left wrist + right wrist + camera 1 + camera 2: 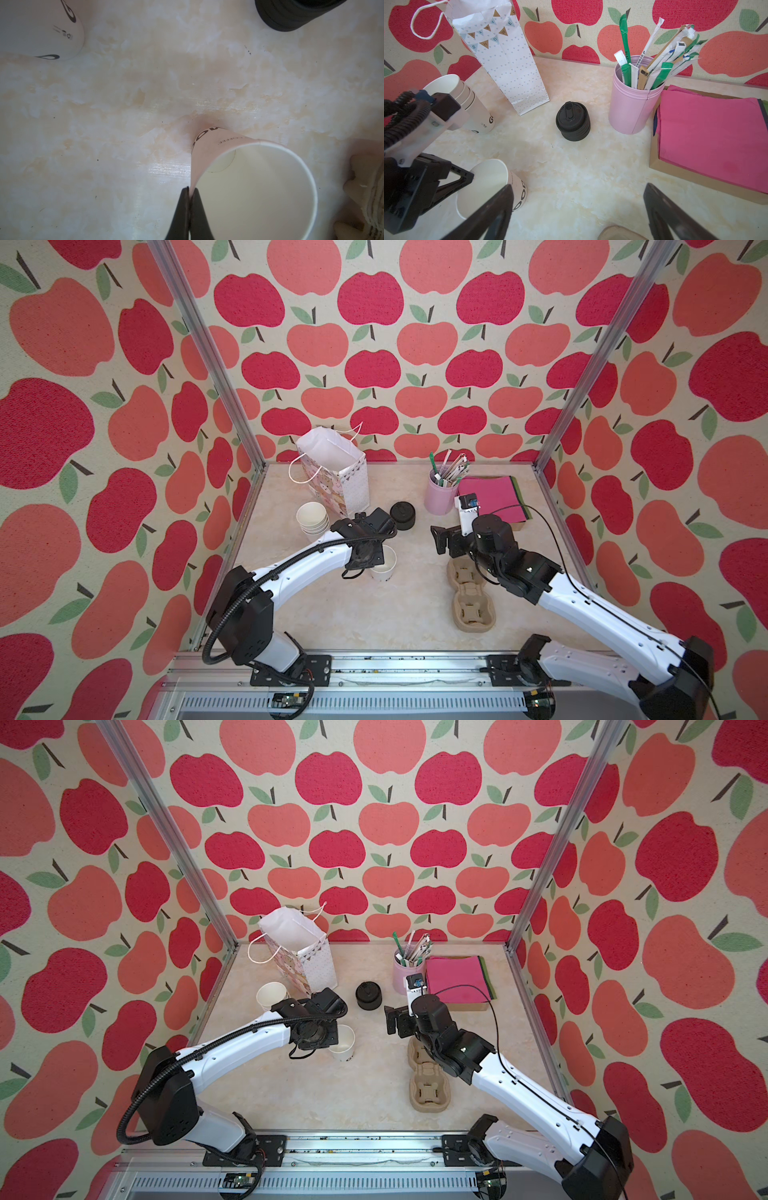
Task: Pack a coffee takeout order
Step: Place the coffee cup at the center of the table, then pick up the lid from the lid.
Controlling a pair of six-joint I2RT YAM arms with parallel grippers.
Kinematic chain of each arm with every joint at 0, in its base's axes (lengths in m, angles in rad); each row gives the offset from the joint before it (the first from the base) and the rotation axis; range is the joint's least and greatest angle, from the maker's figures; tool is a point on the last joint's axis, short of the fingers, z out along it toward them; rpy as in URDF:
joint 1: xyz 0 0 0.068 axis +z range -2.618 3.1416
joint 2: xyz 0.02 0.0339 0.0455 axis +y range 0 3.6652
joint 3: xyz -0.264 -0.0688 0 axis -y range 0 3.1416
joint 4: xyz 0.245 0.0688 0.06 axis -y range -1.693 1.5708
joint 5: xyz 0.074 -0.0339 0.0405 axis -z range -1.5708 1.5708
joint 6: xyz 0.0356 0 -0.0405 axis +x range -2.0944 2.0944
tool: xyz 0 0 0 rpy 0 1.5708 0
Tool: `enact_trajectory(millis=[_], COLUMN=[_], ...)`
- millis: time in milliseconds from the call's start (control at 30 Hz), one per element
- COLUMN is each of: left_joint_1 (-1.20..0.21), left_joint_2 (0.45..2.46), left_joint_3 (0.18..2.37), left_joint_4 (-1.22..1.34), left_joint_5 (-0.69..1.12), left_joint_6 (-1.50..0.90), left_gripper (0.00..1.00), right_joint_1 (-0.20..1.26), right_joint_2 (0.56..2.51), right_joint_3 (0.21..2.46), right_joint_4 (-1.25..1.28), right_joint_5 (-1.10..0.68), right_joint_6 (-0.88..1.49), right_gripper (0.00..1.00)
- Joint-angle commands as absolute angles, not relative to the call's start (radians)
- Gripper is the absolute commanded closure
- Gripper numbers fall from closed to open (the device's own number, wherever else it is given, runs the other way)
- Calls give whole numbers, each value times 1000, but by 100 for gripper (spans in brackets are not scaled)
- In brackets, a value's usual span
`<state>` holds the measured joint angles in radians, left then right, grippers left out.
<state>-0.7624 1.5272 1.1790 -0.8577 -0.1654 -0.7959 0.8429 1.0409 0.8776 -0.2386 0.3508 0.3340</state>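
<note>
White cup [259, 197], rim in left hand [189, 188]

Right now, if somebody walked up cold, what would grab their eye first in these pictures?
The loud apple print on the walls dominates both top views. Mid-table, the left gripper is shut on the rim of a lidless white paper cup, while the right gripper stands wide open facing the stack of black lids. At the back right lies a magenta napkin pile beside a pink can of straws.
</note>
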Motion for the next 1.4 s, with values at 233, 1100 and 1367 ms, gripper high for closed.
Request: enact_trajectory(millis=[233,1100,1367], left_joint_1=[-793,-744,-616], left_joint_2=[1594,1095,912], left_joint_3=[1216,1144,1018], left_joint_4=[-876,-684,-646], left_joint_5=[-167,-368,-205], left_joint_6=[-850,-654,-608], left_gripper=[93,10,1], right_joint_1=[828,812,805], right_joint_2=[992,1491,1888], right_joint_3=[826,1316,1688], right_joint_4=[-291,-510,-707], right_joint_5=[399,288,259], right_joint_6=[367,55,-1], right_gripper=[1,1,1])
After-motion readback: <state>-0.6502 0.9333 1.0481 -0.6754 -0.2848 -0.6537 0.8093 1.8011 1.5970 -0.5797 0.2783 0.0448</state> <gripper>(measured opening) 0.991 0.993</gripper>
